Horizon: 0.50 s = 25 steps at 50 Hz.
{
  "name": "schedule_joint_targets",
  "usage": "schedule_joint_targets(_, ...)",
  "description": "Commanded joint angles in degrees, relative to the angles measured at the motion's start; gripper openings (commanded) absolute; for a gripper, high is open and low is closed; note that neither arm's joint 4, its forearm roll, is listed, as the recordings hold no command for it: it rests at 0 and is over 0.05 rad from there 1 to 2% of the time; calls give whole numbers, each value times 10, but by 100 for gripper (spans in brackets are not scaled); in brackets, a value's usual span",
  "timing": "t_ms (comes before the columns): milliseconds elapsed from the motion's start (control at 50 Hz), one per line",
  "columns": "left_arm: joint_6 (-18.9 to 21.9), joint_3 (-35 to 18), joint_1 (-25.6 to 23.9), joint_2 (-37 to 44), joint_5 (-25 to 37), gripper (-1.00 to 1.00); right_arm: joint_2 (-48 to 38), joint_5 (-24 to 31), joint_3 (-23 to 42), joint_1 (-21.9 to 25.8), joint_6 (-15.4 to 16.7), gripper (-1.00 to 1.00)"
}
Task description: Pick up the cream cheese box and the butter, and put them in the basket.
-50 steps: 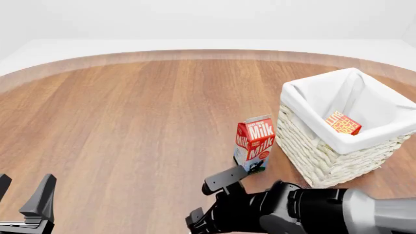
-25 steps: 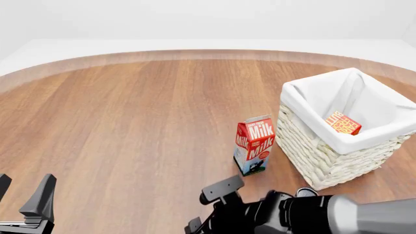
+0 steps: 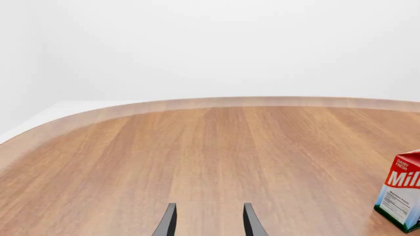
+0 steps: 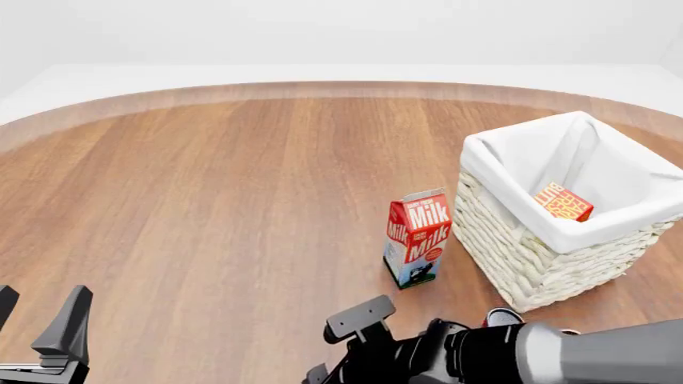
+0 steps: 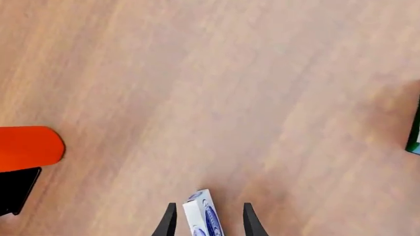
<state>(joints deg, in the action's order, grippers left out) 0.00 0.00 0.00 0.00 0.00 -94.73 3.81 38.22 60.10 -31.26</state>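
Currently the butter (image 4: pixel 562 202) is already in the basket (image 4: pixel 513 240), lying on the white liner toward the near-left side, so what's left is the cream cheese box (image 5: pixel 203 215). Right wrist view shows that box, white with blue print, sitting between the right gripper's (image 5: pixel 206 221) fingers; jaws spread, gaps visible on both sides, not clamped yet as far as I can tell. Front view doesn't show the box at all, the right arm's body covers it at the bottom edge. Left gripper (image 3: pixel 206 221) hangs low at the near left, jaws released, holding nothing, pointing out over bare wood. For the grasp, my take: get the box centred between the fingers and square to them before closing, it looks slightly skewed, and a thin carton will twist if pinched off-axis. Go deep enough to grip the flat faces, not the top edge. On the lift, clear the milk carton (image 4: pixel 417 238), which stands upright just beside the basket's near-left wall, then come in over the rim from above so the woven side isn't bumped. An orange thing (image 5: pixel 29 147) shows at the edge of the right wrist view; can't tell what it is. Table is brown wood grain with a curved far edge; beyond it plain white floor and wall.
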Motion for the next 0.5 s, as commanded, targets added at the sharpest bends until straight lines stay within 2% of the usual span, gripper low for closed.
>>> schedule_joint_targets(20,0,0,0,0,0,100,-19,-7,3,7,-5,100)
schedule_joint_targets(500,0,0,0,0,0,100,-44,-27,0,23,-20,100)
